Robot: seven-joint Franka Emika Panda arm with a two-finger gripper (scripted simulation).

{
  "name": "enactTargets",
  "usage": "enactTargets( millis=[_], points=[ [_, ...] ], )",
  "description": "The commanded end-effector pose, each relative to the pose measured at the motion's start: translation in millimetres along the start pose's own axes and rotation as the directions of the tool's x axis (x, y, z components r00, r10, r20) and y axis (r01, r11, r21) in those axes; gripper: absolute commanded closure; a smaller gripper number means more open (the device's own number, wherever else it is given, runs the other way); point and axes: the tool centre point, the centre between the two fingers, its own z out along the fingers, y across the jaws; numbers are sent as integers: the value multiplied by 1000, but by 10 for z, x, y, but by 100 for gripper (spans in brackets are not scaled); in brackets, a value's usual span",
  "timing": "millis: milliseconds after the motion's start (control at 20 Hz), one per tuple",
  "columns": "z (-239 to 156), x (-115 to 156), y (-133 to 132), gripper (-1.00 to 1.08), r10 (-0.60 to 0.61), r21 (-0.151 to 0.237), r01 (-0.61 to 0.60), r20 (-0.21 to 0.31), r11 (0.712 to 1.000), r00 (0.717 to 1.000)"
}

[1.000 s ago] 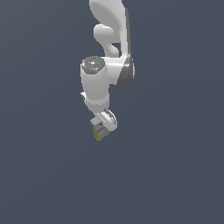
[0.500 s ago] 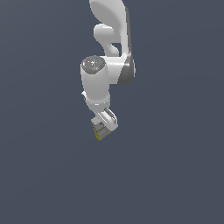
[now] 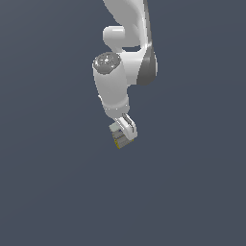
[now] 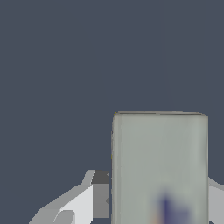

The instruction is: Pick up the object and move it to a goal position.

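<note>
Dark grey backdrop; claw [image 3: 123, 136] grips pale greenish box [image 4: 159, 166], blue-marked.

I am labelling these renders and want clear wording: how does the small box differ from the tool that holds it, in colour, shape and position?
Colour: the box is pale grey with a greenish tint and a blue mark; the tool is white with dark pads.
Shape: the box is one plain rectangular block; the tool has two separate fingers.
Position: the box sits between the fingers, and the tool encloses it from both sides.
Shared: both look pale against the dark background.
</note>
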Motion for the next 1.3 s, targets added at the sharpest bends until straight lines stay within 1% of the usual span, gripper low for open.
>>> enactTargets(
  millis=[0,150,250,400,550,700,900,1250],
  points=[
    [-95,-173,-67,108,50,7,-51,45,999,998],
    [-239,-399,-176,108,122,13,-124,109,992,987],
    [-353,-551,-263,108,172,14,-176,155,984,973],
    [-539,-758,-407,108,246,12,-255,223,967,943],
    [-731,-932,-557,108,313,4,-327,287,945,905],
    [-926,-1073,-710,108,373,-8,-395,346,919,861],
    [-1191,-1217,-917,108,445,-30,-478,418,878,792],
    [-1656,-1355,-1275,108,547,-80,-602,526,794,651]
  ],
)
